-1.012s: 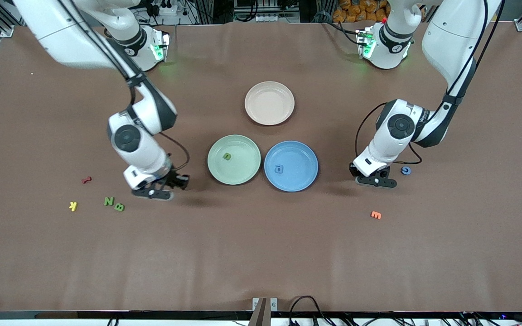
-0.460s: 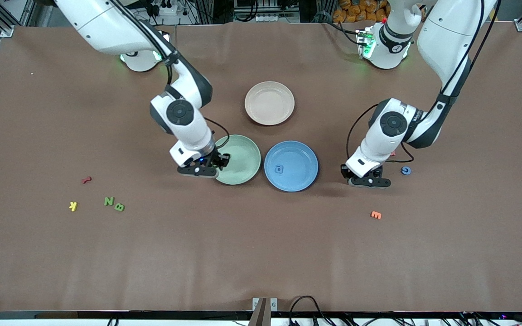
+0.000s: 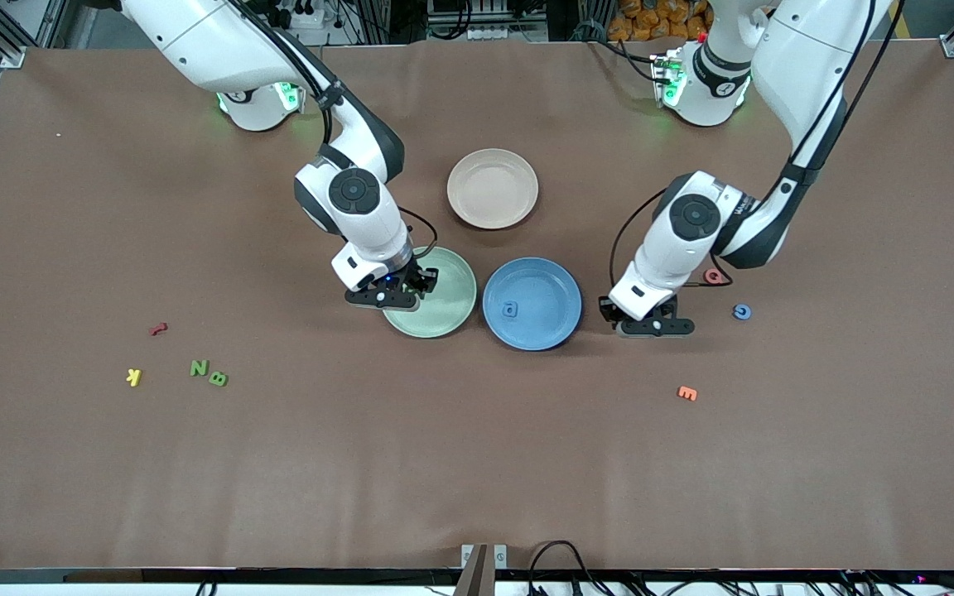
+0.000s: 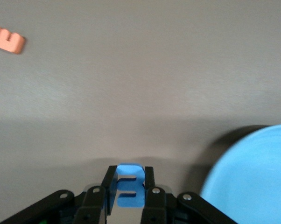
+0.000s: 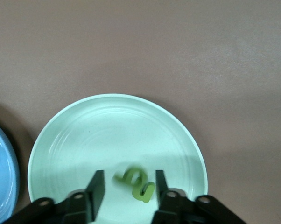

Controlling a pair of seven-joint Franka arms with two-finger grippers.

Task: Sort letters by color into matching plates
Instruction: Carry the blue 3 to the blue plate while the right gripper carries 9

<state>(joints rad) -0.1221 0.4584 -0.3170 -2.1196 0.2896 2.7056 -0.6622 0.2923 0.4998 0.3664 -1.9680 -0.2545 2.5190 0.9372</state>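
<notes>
The right gripper (image 3: 398,291) has travelled from the loose letters to the pale mint green round plate (image 5: 75,140). Its fingers (image 5: 97,186) have parted, releasing a small green foam letter (image 5: 138,183) into that plate. The left gripper (image 4: 129,183) stays clenched on a blue foam letter (image 4: 129,189), nearing the medium blue round plate (image 4: 252,177). Blue delivery remains.

- beige-pink plate (image 3: 493,188), upper centre of the front view
- red letter (image 3: 159,329) and yellow letter (image 3: 134,377), lower left
- orange letter (image 3: 687,393), lower right
- pink-red letter (image 3: 715,276), right of centre
</notes>
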